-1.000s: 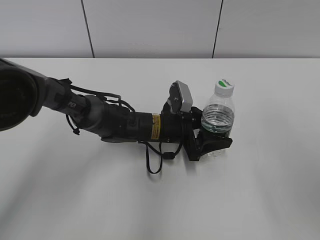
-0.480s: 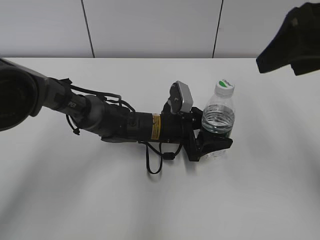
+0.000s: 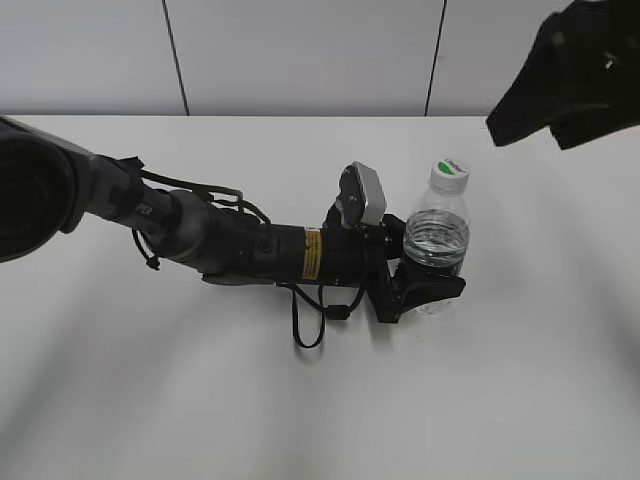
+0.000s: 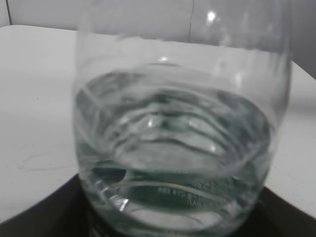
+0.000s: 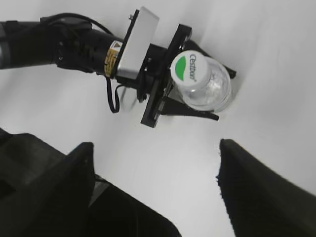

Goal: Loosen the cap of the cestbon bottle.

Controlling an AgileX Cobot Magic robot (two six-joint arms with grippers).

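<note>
Approach for cap grip, bottle braced
Left gripper (image 3: pixel 425 272) fingers clamp the bottle (image 3: pixel 436 236) upright on the table (image 3: pixel 520 380). Right gripper (image 5: pixel 153 187), fingers apart, should centre over the cap (image 5: pixel 190 68) before closing.

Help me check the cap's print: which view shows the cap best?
The right wrist view: it looks down on the cap, showing its green half-moon and lettering. The exterior view shows the cap small and from the side. The left wrist view shows only the bottle body, no cap.

Right gripper (image 3: pixel 565 75) cut off by frame edge; bottle (image 4: pixel 173 143) label blurred.
</note>
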